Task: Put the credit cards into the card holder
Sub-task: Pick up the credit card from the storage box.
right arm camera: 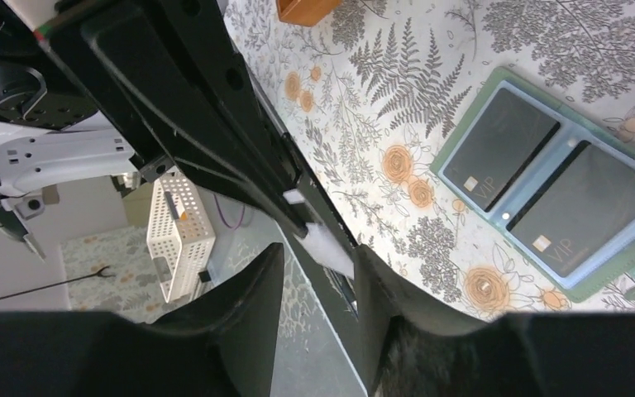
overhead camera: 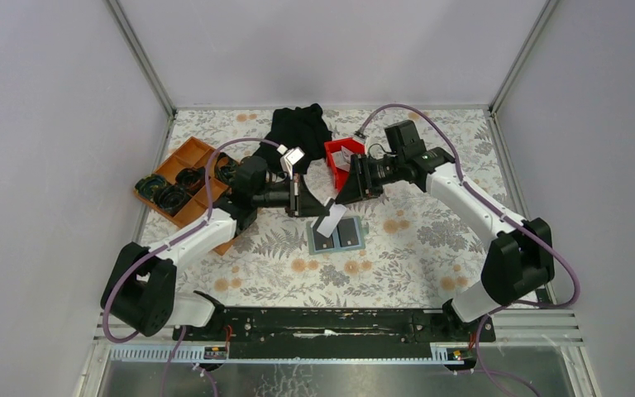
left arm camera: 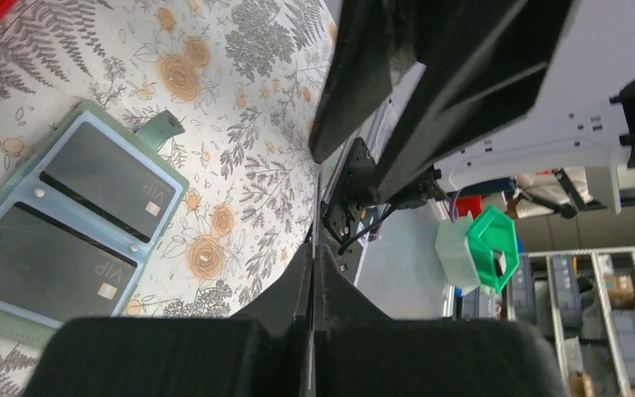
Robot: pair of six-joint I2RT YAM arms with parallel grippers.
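Note:
The card holder lies open on the flowered table, its pale slotted inside up, with two dark credit cards tucked in. It shows in the left wrist view and the right wrist view, both cards marked VIP. My left gripper is shut on a white credit card held tilted high above the holder's far edge; the left wrist view shows this card edge-on. My right gripper is open and empty, close beside the card's upper end.
A red bin with white cards stands behind the grippers. An orange compartment tray with dark items is at the left. A black cloth lies at the back. Walls close in both sides.

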